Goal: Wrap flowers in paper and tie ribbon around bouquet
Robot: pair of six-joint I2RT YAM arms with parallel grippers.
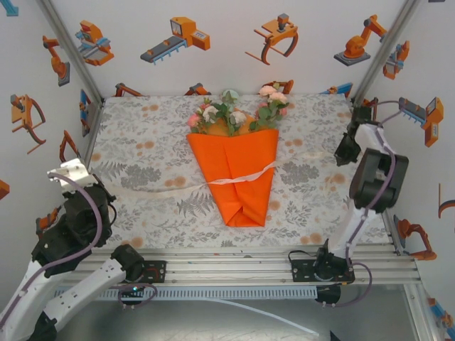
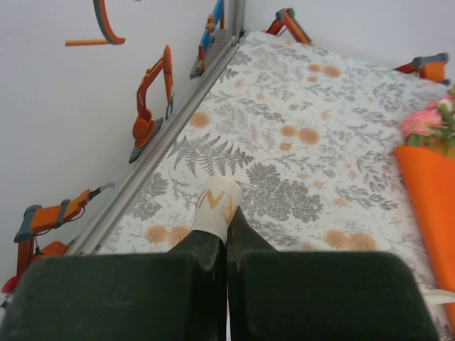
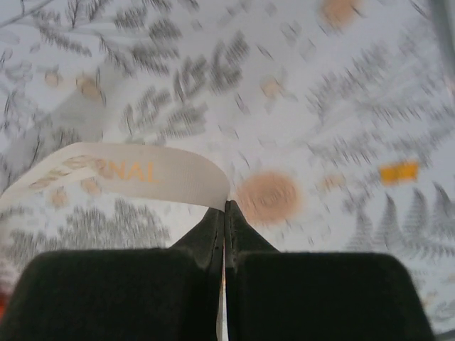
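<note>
On the worktop (image 1: 142, 135), the flowers (image 1: 234, 114) lay wrapped in orange paper (image 1: 238, 153); the ribbon (image 1: 245, 177) only crossed it, untied, its ends pinched by the left pincer (image 2: 226, 231) and right pincer (image 3: 225, 213).

A bouquet (image 1: 238, 181) lies mid-table, blooms toward the back. A ribbon (image 1: 167, 189) stretches across it and on leftward, rising high over the table (image 1: 142, 135), cutting the left side into a far and a near part. Bare cloth lies open either side of the bouquet. Walls (image 1: 234, 64) close in the left, right and back.
</note>
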